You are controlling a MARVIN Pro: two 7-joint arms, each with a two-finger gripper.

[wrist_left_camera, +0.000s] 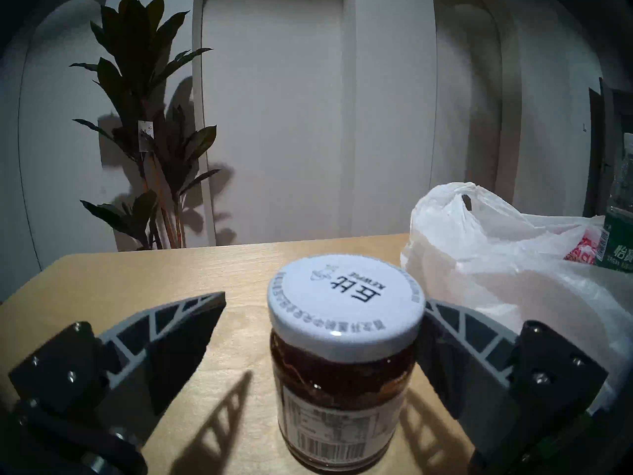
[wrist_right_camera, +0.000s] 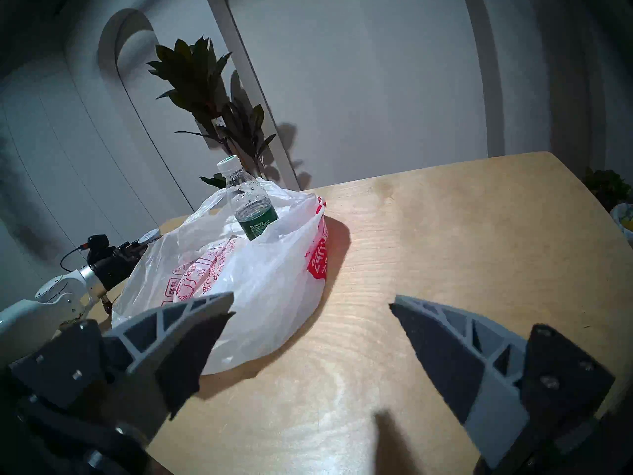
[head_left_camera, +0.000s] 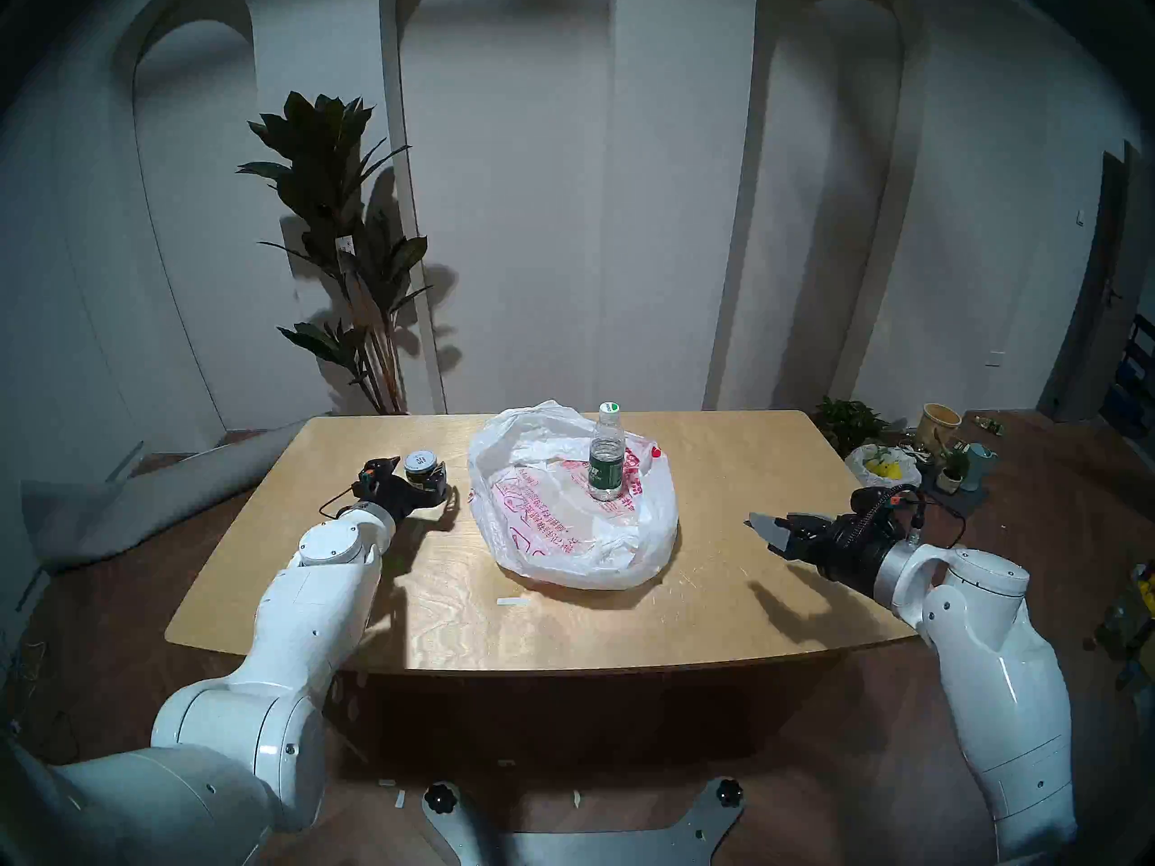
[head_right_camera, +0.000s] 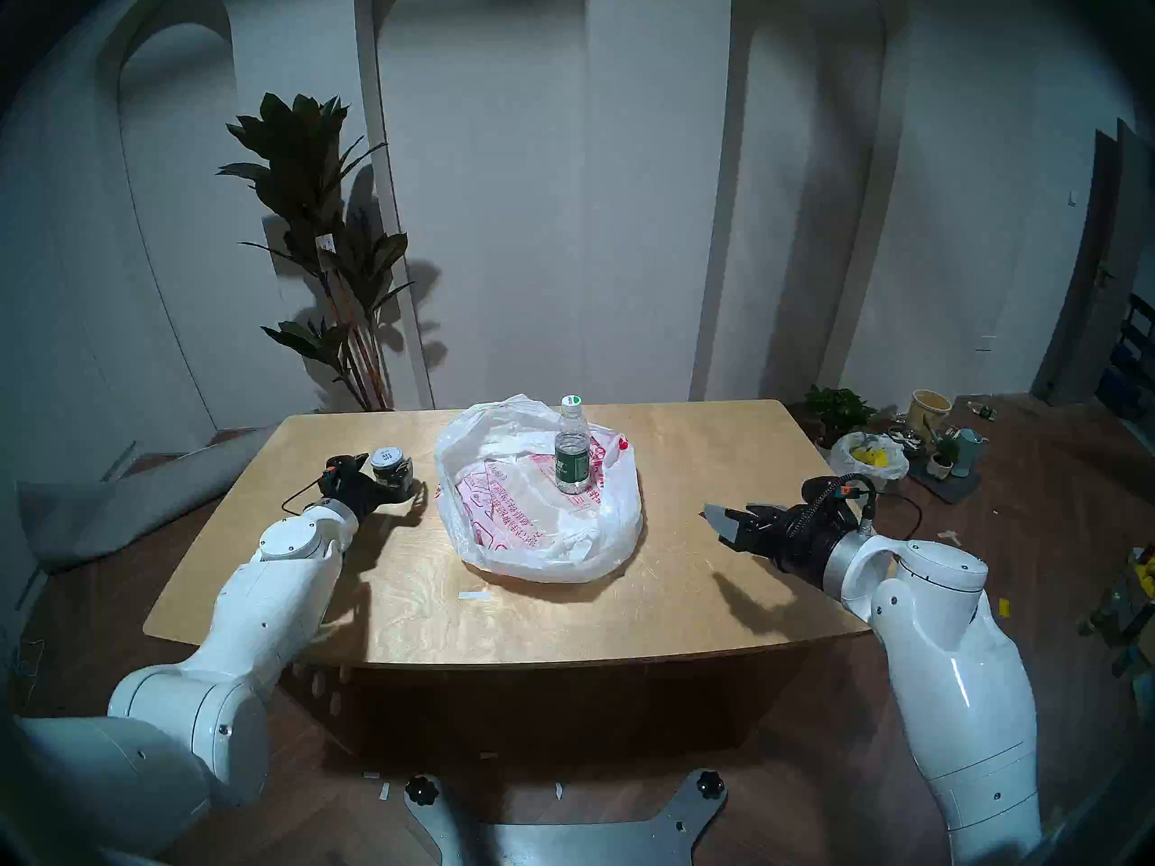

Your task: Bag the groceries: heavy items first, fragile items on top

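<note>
The clear water bottle (head_left_camera: 606,465) with a green label stands upright inside the white shopping bag (head_left_camera: 562,533) with red print, which lies open in the middle of the wooden table (head_left_camera: 750,458). The dark glass jar (head_left_camera: 420,465) with a white lid stands on the table left of the bag. My left gripper (head_left_camera: 422,477) is open around the jar. In the left wrist view the jar (wrist_left_camera: 342,361) sits between the fingers, close to the right one and apart from the left. My right gripper (head_left_camera: 765,530) is open and empty above the table, right of the bag (wrist_right_camera: 267,285).
A tall potted plant (head_left_camera: 350,252) stands behind the table's far left corner. A smaller white bag with yellow things (head_left_camera: 884,465), pots and clutter lie on the floor to the right. A small white strip (head_left_camera: 512,602) lies on the table in front of the bag.
</note>
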